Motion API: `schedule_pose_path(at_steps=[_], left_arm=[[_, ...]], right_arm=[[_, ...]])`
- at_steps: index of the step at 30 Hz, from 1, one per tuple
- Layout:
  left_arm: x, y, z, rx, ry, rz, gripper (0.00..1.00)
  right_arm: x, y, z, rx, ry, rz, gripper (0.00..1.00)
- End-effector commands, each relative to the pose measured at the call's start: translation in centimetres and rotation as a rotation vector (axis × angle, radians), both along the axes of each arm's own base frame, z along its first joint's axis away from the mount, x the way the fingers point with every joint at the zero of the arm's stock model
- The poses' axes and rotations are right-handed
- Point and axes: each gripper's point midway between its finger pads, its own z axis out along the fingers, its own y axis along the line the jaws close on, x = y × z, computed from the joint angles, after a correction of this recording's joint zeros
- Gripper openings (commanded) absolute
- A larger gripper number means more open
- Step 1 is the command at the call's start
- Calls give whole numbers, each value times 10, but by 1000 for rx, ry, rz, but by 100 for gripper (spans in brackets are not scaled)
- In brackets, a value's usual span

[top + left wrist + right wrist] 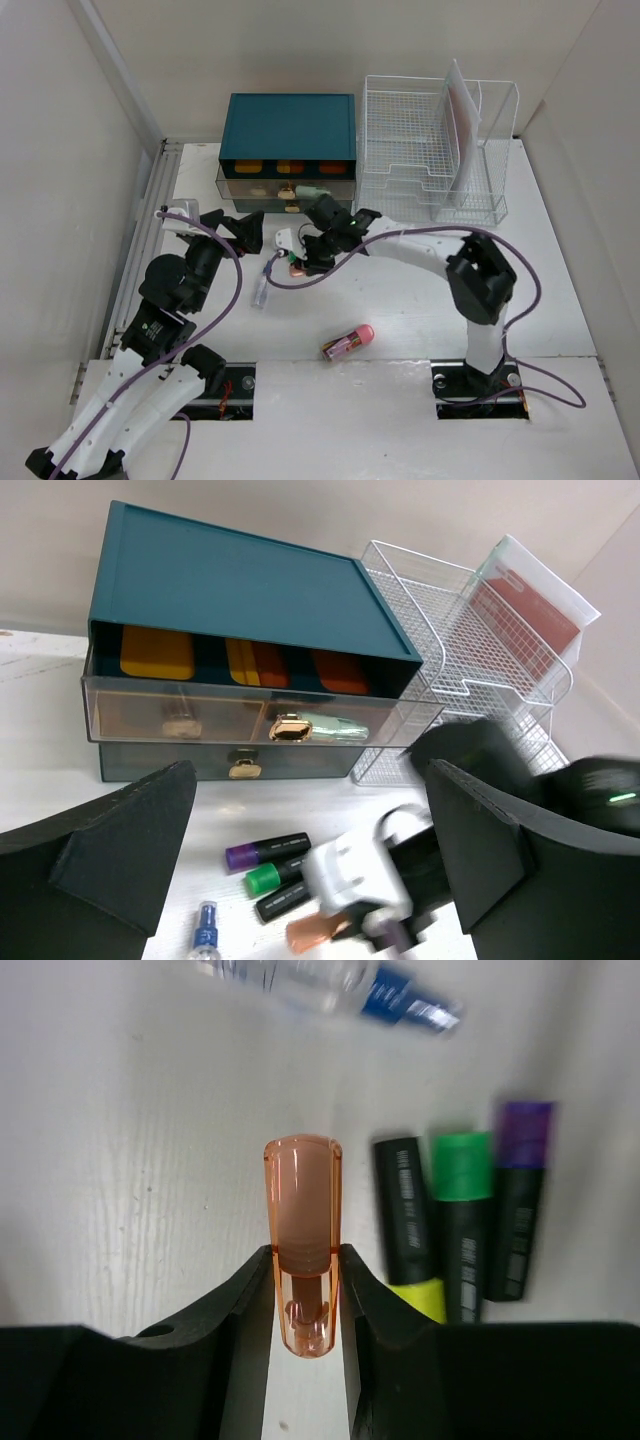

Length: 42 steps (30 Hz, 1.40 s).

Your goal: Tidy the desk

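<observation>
The desk is the big white tabletop. My right gripper is shut on a translucent orange tube, its jaws pressing both sides near the tube's lower end, just above the desk. In the top view this right gripper sits in front of the drawers. Beside the tube lie three markers: yellow, green and purple. A small clear spray bottle lies beyond them. My left gripper is open and holds nothing, just left of the right one.
A teal drawer box stands at the back, its clear top drawer pulled out with a pale green bottle inside. A white wire rack holding a flat sleeve stands to its right. A pink-capped item lies near the front.
</observation>
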Motion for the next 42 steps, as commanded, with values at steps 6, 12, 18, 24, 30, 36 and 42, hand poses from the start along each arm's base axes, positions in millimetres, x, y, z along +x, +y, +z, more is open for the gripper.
schedule_pose_path(at_steps=[6, 12, 18, 24, 30, 36, 42], left_arm=[[-3, 5, 16, -44, -57, 17, 99], [-3, 5, 16, -44, -57, 17, 99], [-1, 4, 13, -39, -49, 17, 99], [-1, 4, 13, -39, -49, 17, 99], [1, 3, 11, -34, -42, 17, 99], [1, 3, 11, -34, -42, 17, 99], [1, 3, 11, -34, -42, 17, 99]], right_arm=[[10, 15, 198, 360, -328, 12, 11], [40, -3, 252, 463, -567, -157, 11], [99, -35, 278, 444, -715, -420, 11], [135, -52, 282, 389, -788, -509, 12], [159, -58, 267, 341, -792, -542, 12], [172, -61, 259, 322, -788, -558, 17], [172, -59, 254, 318, -780, -549, 48]])
